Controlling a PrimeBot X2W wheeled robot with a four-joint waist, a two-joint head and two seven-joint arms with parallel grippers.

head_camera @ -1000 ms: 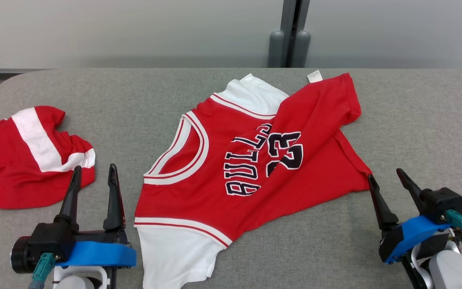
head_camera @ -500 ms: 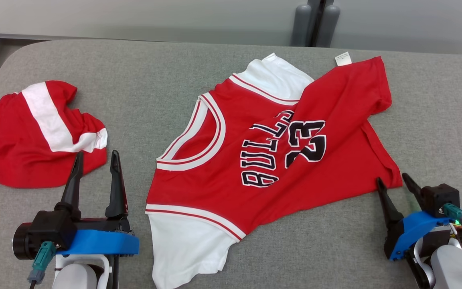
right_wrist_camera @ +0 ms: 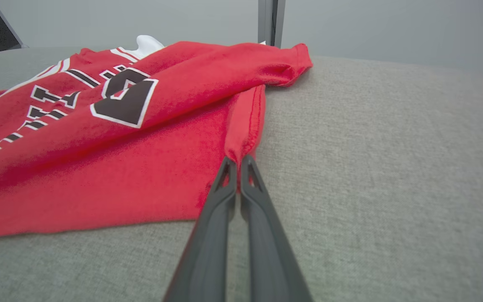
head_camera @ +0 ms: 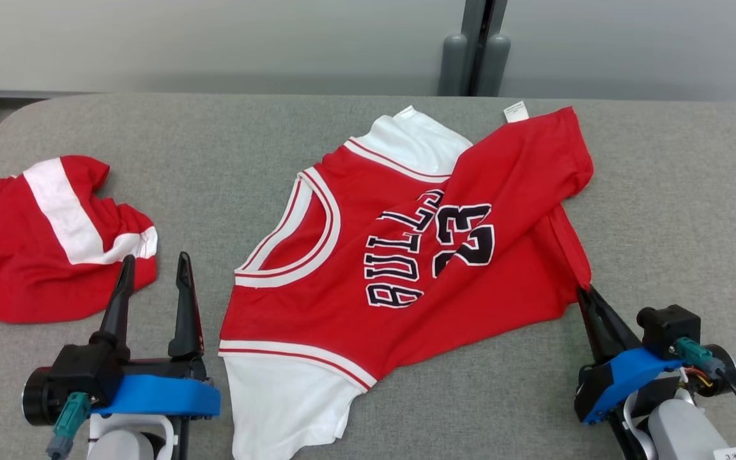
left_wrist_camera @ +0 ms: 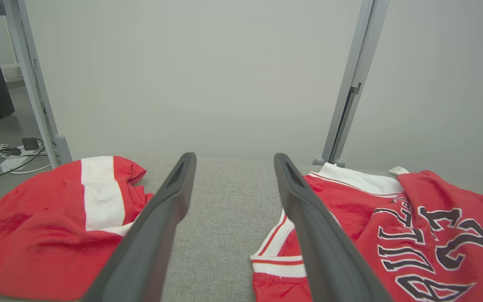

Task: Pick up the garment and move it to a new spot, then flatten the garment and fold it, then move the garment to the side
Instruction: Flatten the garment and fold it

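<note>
The right gripper is clamping only the red jersey's corner at its very tips, risking slippage under lifting; the left gripper is hanging wide apart.

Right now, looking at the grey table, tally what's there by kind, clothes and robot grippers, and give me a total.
Garments: 2, the Bulls jersey and the crumpled red garment with a white stripe.
Grippers: 2, the left gripper open beside the clothes, the right gripper shut on the jersey's corner.
Total: 4
</note>
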